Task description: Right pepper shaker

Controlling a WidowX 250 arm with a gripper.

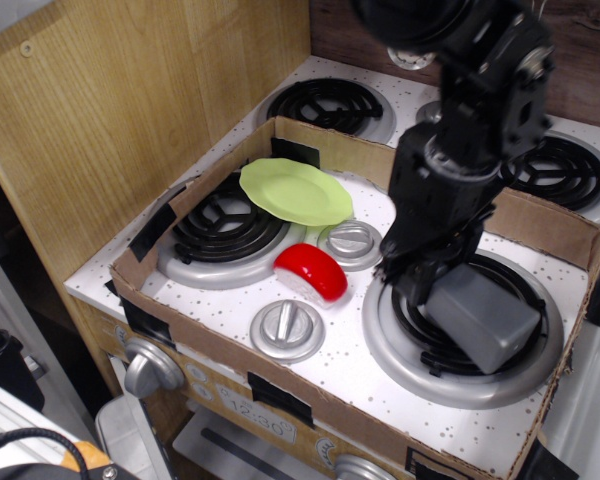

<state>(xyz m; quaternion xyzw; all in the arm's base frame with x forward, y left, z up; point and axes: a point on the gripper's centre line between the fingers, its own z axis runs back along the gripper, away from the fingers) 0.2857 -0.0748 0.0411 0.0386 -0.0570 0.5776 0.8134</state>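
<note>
Matte grey tapered pepper shaker [482,316], blocky plastic, lies tilted on the right coil burner [464,345]; black tool [427,287] touching its upper-left end, looks pinched on it, fingers mostly hidden

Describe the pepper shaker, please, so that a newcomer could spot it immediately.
Inside the brown cardboard tray on the toy stove, find the right-hand black coil burner. The matte grey tapered plastic block lies on it, under the black gripper. Unlike the flat round silver knobs, it is boxy.
</note>
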